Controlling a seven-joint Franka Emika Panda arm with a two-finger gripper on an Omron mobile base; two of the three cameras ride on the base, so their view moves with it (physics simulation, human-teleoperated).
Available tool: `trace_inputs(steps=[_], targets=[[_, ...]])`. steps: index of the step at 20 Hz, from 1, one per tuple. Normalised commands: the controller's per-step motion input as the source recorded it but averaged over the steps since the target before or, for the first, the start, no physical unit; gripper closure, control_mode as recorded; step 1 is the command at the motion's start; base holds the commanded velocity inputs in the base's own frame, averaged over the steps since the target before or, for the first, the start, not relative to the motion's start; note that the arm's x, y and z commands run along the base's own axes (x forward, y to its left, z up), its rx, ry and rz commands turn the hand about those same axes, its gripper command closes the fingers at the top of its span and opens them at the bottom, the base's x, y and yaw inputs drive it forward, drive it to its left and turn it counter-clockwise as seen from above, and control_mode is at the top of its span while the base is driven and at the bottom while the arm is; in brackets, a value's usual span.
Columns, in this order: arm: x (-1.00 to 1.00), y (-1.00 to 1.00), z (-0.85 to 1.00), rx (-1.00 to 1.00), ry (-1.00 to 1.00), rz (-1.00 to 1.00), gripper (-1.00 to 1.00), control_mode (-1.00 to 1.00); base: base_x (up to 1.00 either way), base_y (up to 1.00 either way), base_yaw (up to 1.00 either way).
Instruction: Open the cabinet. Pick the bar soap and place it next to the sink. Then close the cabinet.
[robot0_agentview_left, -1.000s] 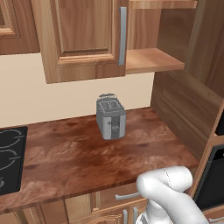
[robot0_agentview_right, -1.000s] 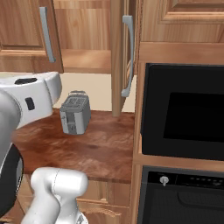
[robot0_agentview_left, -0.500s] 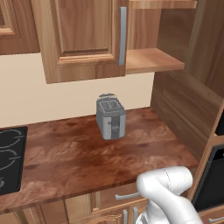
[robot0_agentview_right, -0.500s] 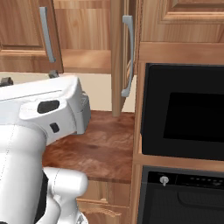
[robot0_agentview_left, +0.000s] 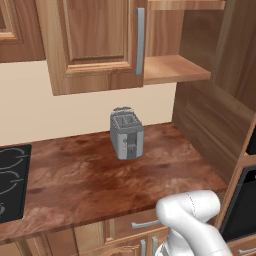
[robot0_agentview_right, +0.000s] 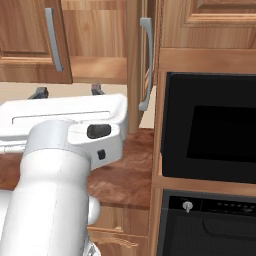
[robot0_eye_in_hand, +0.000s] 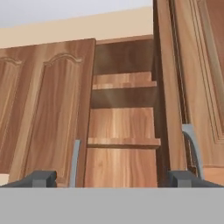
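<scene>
— What is changing here?

— The arm is swinging to the right. A second ago it was sitting at the left of the right base view, with the grey toaster (robot0_agentview_left: 126, 132) showing behind it on the worktop (robot0_agentview_left: 75, 175). Now the hand has come across in front of the toaster, level with the cabinet (robot0_eye_in_hand: 52, 109) bottom.

— And the jaws?

— They are standing wide apart, carrying nothing, and pointing into the cabinet from below.

— Is the cabinet opening?

— Its right door (robot0_eye_in_hand: 168, 87) is already swung out, showing edge-on beside its handle (robot0_eye_in_hand: 192, 144); the left door is staying flat against the frame. Between them two shelves (robot0_eye_in_hand: 122, 142) are showing.

— Where is the bar soap?

— I cannot tell; the hand view is looking up at the shelf fronts, not their tops.

— So what does that mean?

— Opening looks done, I would judge. The arm is now moving on to reaching in for the soap.
</scene>
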Motion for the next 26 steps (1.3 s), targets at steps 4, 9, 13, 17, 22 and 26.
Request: trace_inputs(steps=[4, 9, 13, 17, 22, 26], targets=[[0.00, -0.44, 0.00, 0.00, 0.13, 0.03, -1.00, -1.00, 0.00, 0.00, 0.00], [0.00, -0.19, -0.09, 0.00, 0.02, 0.10, -1.00, -1.00, 0.00, 0.00, 0.00], [0.34, 0.00, -0.42, 0.00, 0.02, 0.09, -1.00, -1.00, 0.00, 0.00, 0.00], [0.57, 0.00, -0.48, 0.00, 0.00, 0.08, -1.00, -1.00, 0.00, 0.00, 0.00], [0.42, -0.06, -0.21, 0.00, 0.00, 0.08, -1.00, -1.00, 0.00, 0.00, 0.00], [0.17, -0.15, 0.00, 0.00, 0.00, 0.10, -1.00, -1.00, 0.00, 0.00, 0.00]])
